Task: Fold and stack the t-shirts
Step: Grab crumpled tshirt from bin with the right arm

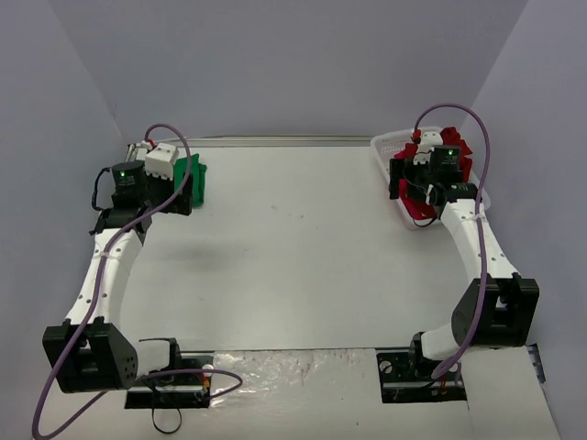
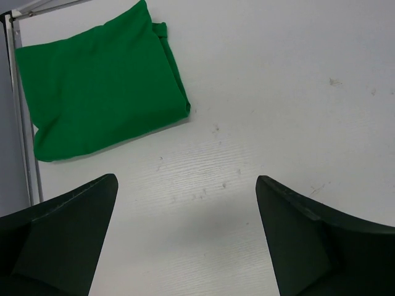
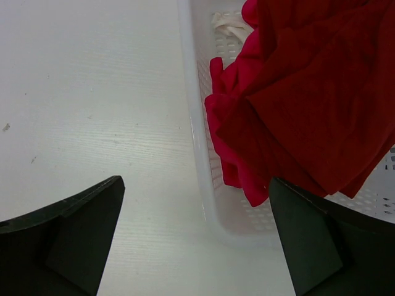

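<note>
Green t-shirt (image 2: 102,86) lies folded; left tool (image 2: 186,179) and right tool (image 3: 194,182) gape empty, so red t-shirt (image 3: 302,105) likely needs lifting from basket (image 3: 191,92).

The red t-shirt (image 3: 308,105) runs off the right wrist view's top edge

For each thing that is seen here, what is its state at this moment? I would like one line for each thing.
green t-shirt: folded, lying flat on the table
red t-shirt: crumpled, not folded, inside the basket
basket: upright on the table, holding the red t-shirt
left gripper: open, empty, above bare table beside the green t-shirt
right gripper: open, empty, above the basket's edge
</note>
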Controlling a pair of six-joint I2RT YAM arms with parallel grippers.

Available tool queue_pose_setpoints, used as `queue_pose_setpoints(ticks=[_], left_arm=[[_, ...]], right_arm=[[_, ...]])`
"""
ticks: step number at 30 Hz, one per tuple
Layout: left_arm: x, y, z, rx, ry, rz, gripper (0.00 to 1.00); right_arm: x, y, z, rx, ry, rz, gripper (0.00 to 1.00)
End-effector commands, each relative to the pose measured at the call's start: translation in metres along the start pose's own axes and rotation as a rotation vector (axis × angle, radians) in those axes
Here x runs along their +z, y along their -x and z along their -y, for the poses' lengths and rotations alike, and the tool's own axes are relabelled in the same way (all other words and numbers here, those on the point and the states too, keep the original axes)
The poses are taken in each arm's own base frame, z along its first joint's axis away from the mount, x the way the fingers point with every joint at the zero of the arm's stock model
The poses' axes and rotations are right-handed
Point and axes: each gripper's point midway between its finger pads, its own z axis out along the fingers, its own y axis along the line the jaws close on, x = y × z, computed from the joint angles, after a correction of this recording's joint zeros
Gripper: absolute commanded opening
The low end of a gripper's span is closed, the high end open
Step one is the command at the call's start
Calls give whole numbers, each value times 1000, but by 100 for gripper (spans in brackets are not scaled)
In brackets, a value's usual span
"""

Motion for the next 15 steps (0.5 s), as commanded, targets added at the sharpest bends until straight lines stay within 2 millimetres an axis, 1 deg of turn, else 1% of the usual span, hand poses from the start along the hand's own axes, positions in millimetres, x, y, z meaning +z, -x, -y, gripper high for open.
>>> queue_pose_setpoints(ticks=[1,2,3,4,5,6,8,9,10,11,12,13,14,15], left_arm=[[-12,12,7,-14,-17,55,94],[-13,13,8,-13,-16,56,94],[-14,13,7,-18,-12,56,94],[-15,11,9,-25,-22,45,94],[-15,11,11,-28,-38,36,94],[-16,17,15,-32,-59,39,94],[-20,17,25,-35,-119,28,94],[-22,22,27,-30,-130,35,94],[-23,21,28,-32,-134,29,94],[-23,21,28,-29,-134,30,94],[-23,20,28,-27,-136,29,94],[-22,18,29,-23,-139,29,94],[-21,12,29,-24,-142,20,94],[-20,13,30,-20,-145,28,94]], right_arm=[[-8,23,11,48,-58,67,100],[-12,27,11,47,-54,81,100],[-14,28,8,33,-33,83,100],[-22,30,6,-24,-14,102,100],[-22,29,3,-36,4,113,100],[-22,28,2,-41,9,111,100],[-22,27,9,-65,-27,92,100],[-24,31,21,-71,-94,93,100],[-23,33,28,-78,-127,90,100],[-26,38,40,-100,-189,91,100],[-21,37,46,-101,-221,78,100],[-19,40,55,-116,-264,80,100],[-16,39,65,-117,-319,73,100],[-6,34,71,-115,-346,56,100]])
